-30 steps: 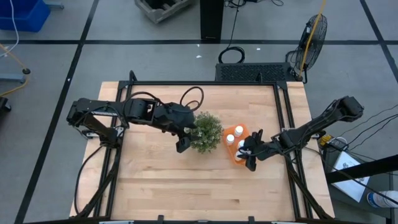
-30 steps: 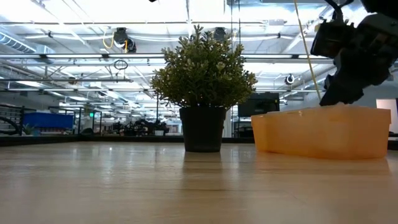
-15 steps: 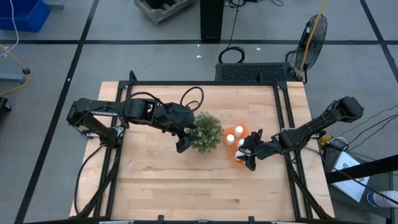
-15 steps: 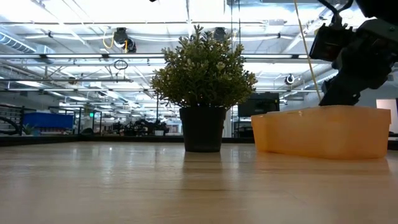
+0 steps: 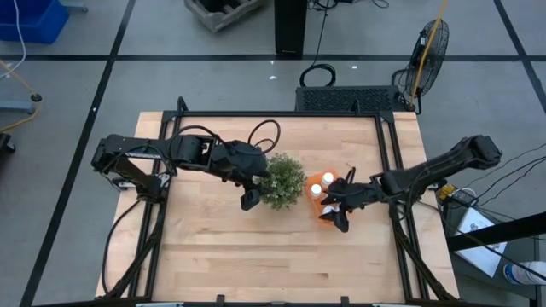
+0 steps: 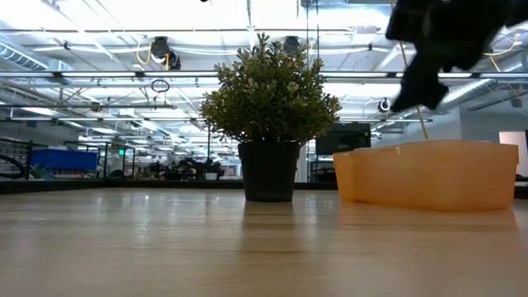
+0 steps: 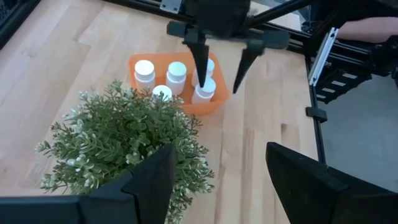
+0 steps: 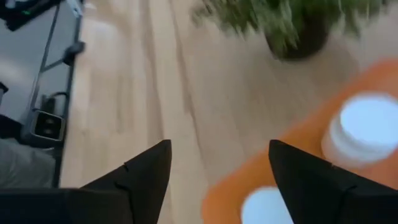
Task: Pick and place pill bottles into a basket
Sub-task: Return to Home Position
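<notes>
Several white pill bottles (image 7: 176,71) stand upright in the orange basket (image 7: 140,83), which rests on the table beside the potted plant (image 5: 283,179). My right gripper (image 7: 222,71) hangs open above the basket's right end. Its fingers straddle the air over one bottle (image 7: 204,91), holding nothing. In the right wrist view two white caps (image 8: 372,122) show below the open fingers. My left gripper (image 5: 250,199) waits open on the plant's left side, with nothing between its fingers.
The bushy green plant in its dark pot (image 6: 269,169) stands just left of the basket (image 6: 429,173). Bare wooden table (image 5: 222,247) spreads toward the near edge. A black frame rail (image 5: 397,170) runs along the right side.
My right gripper has risen above the basket's rim and gone a little toward the table's left, over the basket. The bottles and the basket stay where they were.
</notes>
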Robot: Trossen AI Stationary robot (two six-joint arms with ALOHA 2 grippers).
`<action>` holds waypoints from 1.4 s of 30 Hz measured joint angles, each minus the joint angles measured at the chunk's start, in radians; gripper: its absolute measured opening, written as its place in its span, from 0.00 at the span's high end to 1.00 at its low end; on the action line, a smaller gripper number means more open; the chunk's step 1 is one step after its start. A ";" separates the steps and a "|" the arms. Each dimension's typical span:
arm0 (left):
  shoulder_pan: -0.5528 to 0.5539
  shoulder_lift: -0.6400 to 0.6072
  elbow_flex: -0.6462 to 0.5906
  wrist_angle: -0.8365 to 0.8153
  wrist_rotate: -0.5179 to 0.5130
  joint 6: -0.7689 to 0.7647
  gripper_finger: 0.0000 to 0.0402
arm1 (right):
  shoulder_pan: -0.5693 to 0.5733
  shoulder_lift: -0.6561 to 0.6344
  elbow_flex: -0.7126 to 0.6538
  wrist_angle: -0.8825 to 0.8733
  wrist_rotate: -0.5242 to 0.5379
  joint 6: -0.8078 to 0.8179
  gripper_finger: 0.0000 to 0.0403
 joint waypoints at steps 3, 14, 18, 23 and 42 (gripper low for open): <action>0.000 0.000 0.000 0.000 -0.002 0.012 0.36 | -0.004 -0.017 0.088 -0.074 -0.001 -0.054 0.39; -0.004 -0.083 0.001 0.064 -0.024 0.074 0.36 | -0.035 -0.184 0.369 0.099 -0.001 -0.311 0.41; -0.061 -0.151 -0.014 0.079 -0.079 0.179 0.36 | -0.031 -0.299 0.370 0.092 0.000 -0.346 0.41; -0.204 -0.283 -0.118 0.181 -0.074 0.277 0.36 | 0.028 -0.354 0.369 0.034 -0.001 -0.326 0.41; -0.392 -0.788 -0.899 0.682 -0.415 0.209 0.36 | 0.216 -0.665 -0.098 0.184 0.167 -0.348 0.41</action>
